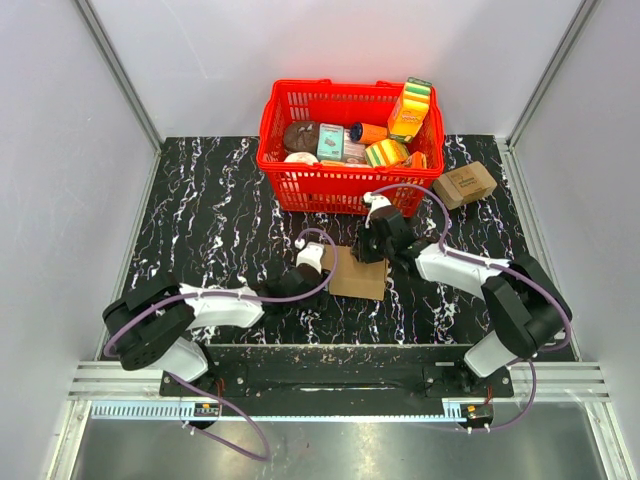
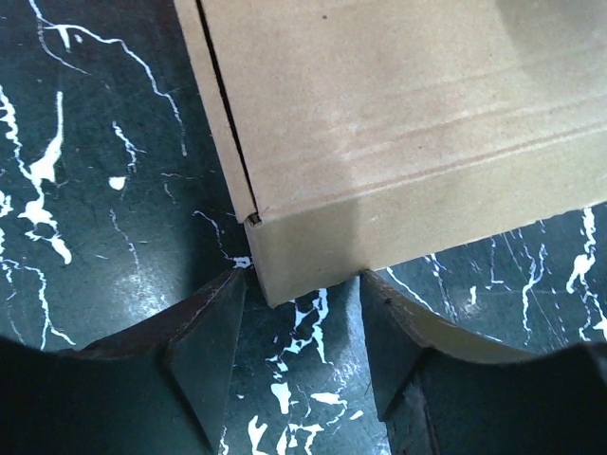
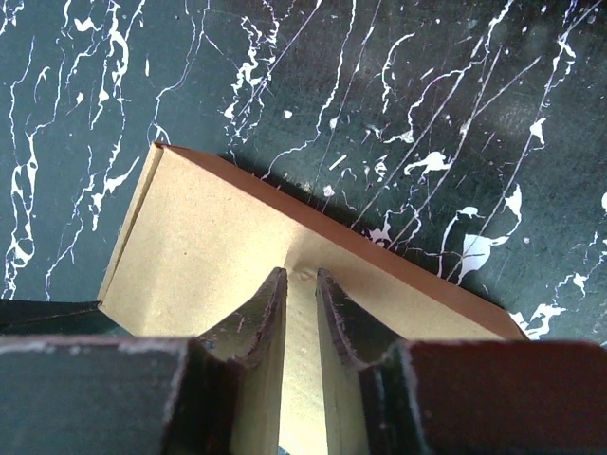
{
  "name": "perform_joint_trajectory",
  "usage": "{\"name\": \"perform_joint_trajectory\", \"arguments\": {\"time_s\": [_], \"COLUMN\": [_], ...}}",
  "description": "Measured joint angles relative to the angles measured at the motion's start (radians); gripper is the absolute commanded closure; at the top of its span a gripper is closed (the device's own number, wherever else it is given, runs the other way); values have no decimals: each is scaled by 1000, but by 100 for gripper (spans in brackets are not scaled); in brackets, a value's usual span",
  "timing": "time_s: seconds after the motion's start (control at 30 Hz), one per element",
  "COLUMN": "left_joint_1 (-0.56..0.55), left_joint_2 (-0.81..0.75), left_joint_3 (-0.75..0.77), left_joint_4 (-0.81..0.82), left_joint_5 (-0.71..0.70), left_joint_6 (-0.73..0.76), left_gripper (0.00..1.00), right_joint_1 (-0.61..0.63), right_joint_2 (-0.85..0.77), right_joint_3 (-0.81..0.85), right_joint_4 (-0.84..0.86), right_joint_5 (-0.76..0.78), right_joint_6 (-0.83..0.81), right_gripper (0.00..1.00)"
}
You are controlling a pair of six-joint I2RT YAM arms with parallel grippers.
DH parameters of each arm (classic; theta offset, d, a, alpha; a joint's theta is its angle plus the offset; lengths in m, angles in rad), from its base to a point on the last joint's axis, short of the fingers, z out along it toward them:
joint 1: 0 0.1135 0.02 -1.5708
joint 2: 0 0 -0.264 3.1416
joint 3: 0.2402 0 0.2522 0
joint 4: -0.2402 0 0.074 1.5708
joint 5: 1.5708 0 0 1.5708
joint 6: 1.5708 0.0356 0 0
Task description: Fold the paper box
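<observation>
The paper box (image 1: pixel 357 276) lies as a shallow brown cardboard shape on the black marbled table, in front of the red basket. My left gripper (image 1: pixel 303 266) is open at the box's left side. In the left wrist view the box's near corner (image 2: pixel 313 256) sits right at the mouth of the left gripper (image 2: pixel 303 284), with neither finger touching it. My right gripper (image 1: pixel 373 246) is over the box's far edge. In the right wrist view the right gripper (image 3: pixel 301 273) has its fingers almost together, tips down on the box's top panel (image 3: pixel 199 256), with nothing between them.
The red basket (image 1: pixel 300 185), full of groceries, stands just behind the box. A smaller brown carton with dark print (image 1: pixel 465 184) lies to the basket's right. White walls close in the table on the left, right and back.
</observation>
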Motion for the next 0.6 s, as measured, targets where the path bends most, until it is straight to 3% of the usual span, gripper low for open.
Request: {"name": "perform_joint_trajectory", "arguments": {"time_s": [0.6], "left_joint_1": [0], "left_joint_2": [78], "left_joint_3": [64], "left_joint_4": [-15], "left_joint_5": [-141], "left_joint_6": [-46], "left_gripper": [43], "right_joint_1": [0], "right_joint_2": [32], "right_joint_3": [33], "right_joint_4": [-4], "right_joint_5": [-10], "right_joint_6": [-14], "right_gripper": [77]}}
